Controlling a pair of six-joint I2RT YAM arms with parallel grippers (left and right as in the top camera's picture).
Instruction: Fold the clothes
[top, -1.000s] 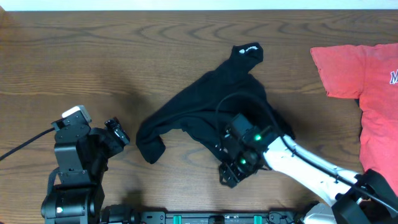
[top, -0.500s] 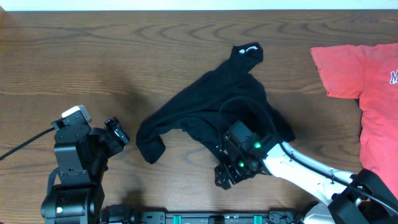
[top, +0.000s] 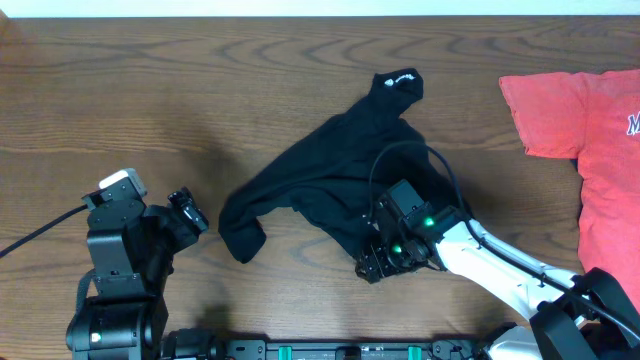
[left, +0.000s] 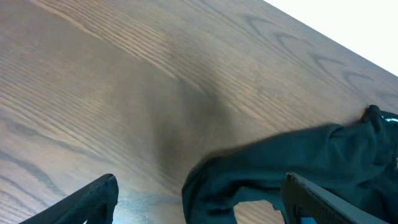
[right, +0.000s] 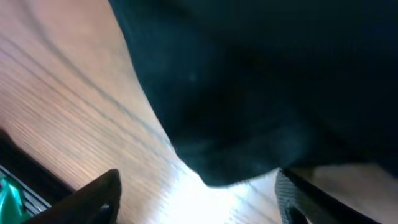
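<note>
Black left pincer (top: 188, 213): at the near left of the worktop (top: 150, 100), fingers spread wide with nothing between them, over bare wood just left of the garment's nearest lobe.
Cable (top: 40, 232): black, running from that arm off the left edge.
Right pincer (top: 370, 268): at the near edge of the clothes and released. Its wrist view shows both fingers apart with the dark hem lying between them, not squeezed.
Clothes (top: 330, 170): black and soft, crumpled and unfolded in the middle of the worktop. One lobe droops toward the near left. A narrow part reaches to the far side and ends in a collar (top: 400, 85) with a small white mark.
Red shirt (top: 590, 130): flat at the right edge, well apart from the clothes, its white lettering cut off by the frame.
Pale strip (top: 320, 8): along the far edge, beyond the wood.
</note>
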